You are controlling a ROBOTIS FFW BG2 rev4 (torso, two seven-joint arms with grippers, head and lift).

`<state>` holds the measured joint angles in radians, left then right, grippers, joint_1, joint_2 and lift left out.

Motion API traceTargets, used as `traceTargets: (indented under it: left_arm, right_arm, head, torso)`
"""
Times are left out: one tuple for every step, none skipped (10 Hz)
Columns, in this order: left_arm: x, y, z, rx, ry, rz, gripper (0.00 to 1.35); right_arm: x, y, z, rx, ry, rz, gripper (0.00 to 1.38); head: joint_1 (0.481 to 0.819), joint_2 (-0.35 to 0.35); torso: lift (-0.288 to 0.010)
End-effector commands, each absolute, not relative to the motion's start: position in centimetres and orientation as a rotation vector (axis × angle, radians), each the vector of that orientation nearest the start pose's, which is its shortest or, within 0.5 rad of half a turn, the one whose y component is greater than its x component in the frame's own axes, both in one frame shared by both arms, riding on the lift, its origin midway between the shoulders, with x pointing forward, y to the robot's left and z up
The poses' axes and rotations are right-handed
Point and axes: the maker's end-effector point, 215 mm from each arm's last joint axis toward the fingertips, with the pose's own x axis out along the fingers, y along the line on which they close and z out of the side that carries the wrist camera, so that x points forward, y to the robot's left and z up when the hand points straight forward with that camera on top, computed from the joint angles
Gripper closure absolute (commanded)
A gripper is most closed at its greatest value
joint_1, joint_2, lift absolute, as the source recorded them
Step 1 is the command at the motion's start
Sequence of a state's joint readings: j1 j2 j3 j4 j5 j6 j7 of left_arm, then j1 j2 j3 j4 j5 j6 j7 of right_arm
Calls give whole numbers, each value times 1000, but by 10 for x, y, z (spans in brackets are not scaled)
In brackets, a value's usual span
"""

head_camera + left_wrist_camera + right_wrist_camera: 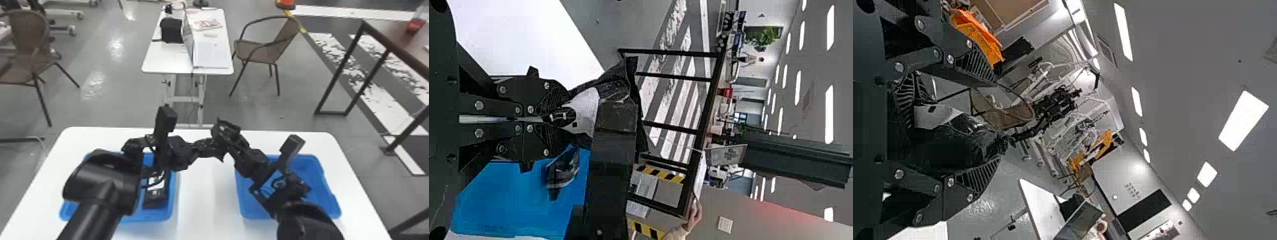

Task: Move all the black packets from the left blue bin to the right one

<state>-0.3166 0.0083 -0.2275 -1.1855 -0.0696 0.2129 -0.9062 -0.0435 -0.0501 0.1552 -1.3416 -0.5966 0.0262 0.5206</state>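
Black packet: clenched by the left gripper, up off the table, between the two sets of jaws.
Left jaws: closed on the packet, which sticks out past the tips; long axis looks roughly crosswise to those fingers.
Right jaws: right gripper spread wide, packet inside the gap, near one finger, air on the other side. Long axis runs about along these fingers. Can't tell if that near finger touches.
Nearest: both grippers are on it; only the left has a grip.
Step, my read: mid-air handover, left to right.
Next: left lets go as right closes square on the packet. Left opening too soon = likely drop.
Watch: tips are crowded, could pinch or clash. Packet looks floppy, may fold.
Right blue bin: below and right of the jaws, short trip after the swap.
Left blue bin: below and left of the jaws, another black packet in it.
Under both: white table.
Progress: not done, at least the held one and that one to go.
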Motion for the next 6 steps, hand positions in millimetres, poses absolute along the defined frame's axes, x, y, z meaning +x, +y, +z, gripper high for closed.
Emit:
traceTargets:
  left_arm:
    - [547, -32, -419, 30, 333, -1098, 1190]
    - [547, -32, -417, 24, 328, -1096, 1190]
    - [547, -32, -417, 12, 325, -1092, 1188]
    - [547, -33, -417, -2, 323, -1088, 1173]
    - [546, -32, -419, -18, 321, -1073, 1023]
    - [546, -30, -421, -38, 320, -1053, 725]
  right_arm:
    - [557, -72, -394, 568, 125, 579, 1291]
    - [557, -75, -396, 571, 128, 559, 1282]
    - [557, -78, -395, 569, 116, 552, 1282]
    - [557, -79, -394, 572, 104, 546, 1282]
    - [558, -81, -394, 584, 96, 537, 1282]
    - [558, -82, -393, 605, 87, 527, 1282]
  head:
    - [695, -97]
    - [695, -101]
    - [695, -103]
    - [695, -106]
    - [695, -108]
    - [695, -110]
  torso:
    - [0]
    - [0]
    - [0]
    - [0]
    - [0]
    - [0]
